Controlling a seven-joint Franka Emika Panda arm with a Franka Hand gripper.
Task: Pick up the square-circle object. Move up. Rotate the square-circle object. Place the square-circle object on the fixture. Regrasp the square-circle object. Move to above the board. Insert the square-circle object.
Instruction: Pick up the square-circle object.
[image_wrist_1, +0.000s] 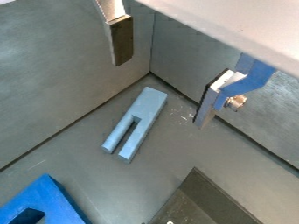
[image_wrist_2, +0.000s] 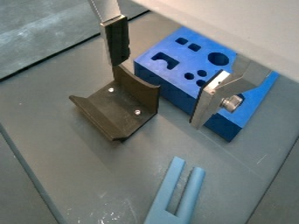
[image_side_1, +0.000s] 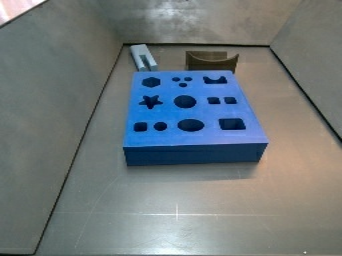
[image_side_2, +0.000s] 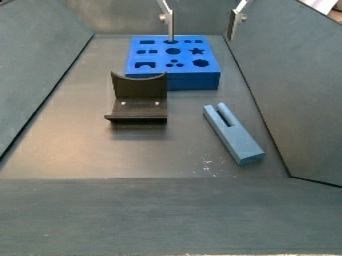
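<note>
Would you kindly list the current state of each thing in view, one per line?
Claw: open, empty, raised above the floor.
Square-circle object: lying flat on the floor, not held.
Fixture: standing on the floor, nothing on it.
Board: flat on the floor, visible holes unfilled.

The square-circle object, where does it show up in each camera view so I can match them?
Wrist view: square-circle object lies mid-frame on the floor, under the open gripper.
Wrist view: near the lower edge.
Side view: far end, behind the board.
Side view: right of the fixture.
Shared landmark: the board.
</note>
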